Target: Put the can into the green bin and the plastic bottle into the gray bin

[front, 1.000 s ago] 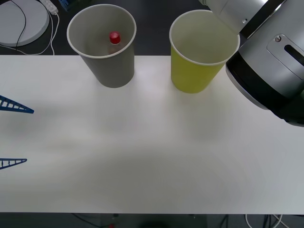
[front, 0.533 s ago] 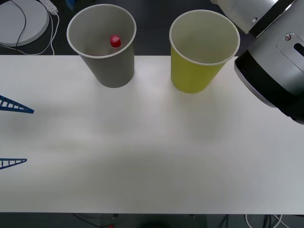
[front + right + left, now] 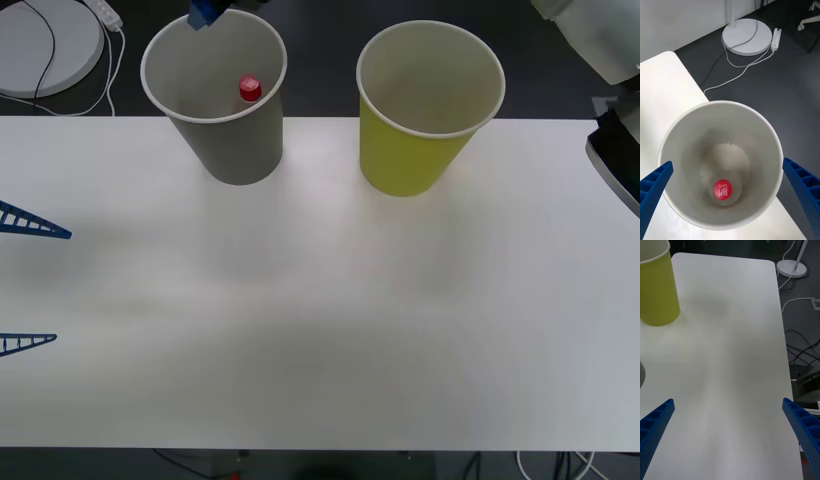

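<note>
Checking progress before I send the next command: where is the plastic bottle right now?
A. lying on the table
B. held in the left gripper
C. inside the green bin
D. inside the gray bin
D: the bottle's red cap shows at the bottom of the gray bin, with the open right gripper above it; the front view shows the cap inside that bin too.

The red cap (image 3: 723,188) of the plastic bottle (image 3: 249,89), which stands inside the gray bin (image 3: 720,165), carries small white print. The letters are too blurred to read with certainty. No other text is legible.
</note>
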Tool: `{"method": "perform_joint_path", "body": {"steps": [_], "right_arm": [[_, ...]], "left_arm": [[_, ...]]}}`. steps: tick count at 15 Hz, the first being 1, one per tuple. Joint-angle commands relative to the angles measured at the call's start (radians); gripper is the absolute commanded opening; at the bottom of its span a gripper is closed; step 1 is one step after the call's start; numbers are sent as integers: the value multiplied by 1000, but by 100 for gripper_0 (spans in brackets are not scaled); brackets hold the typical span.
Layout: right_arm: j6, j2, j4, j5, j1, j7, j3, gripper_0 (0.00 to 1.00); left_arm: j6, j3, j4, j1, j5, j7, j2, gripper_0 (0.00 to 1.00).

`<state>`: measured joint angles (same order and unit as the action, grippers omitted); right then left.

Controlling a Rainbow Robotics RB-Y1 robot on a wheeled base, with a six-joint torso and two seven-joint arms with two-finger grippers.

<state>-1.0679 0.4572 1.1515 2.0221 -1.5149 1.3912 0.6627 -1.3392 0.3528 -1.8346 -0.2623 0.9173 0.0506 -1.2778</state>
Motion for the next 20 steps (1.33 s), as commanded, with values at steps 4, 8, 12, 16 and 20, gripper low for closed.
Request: {"method": "perform_joint_path", "body": {"steps": [4,8,12,16,20], "right_arm": [[-3,155,243,-51,121,-1,0,100],[-1,270,429,-79,219,-4,-18,100],[3,348,531,-138,302,-74,-63,100],[57,440,651,-164,410,-136,-94,100],[108,515,752,-201,529,-204,-138,100]], "left_arm": [[0,0,0,0,0,0,0,100],[0,0,0,0,0,0,0,100],[0,0,0,0,0,0,0,100],[0,0,0,0,0,0,0,100],[0,0,0,0,0,0,0,100]]}}
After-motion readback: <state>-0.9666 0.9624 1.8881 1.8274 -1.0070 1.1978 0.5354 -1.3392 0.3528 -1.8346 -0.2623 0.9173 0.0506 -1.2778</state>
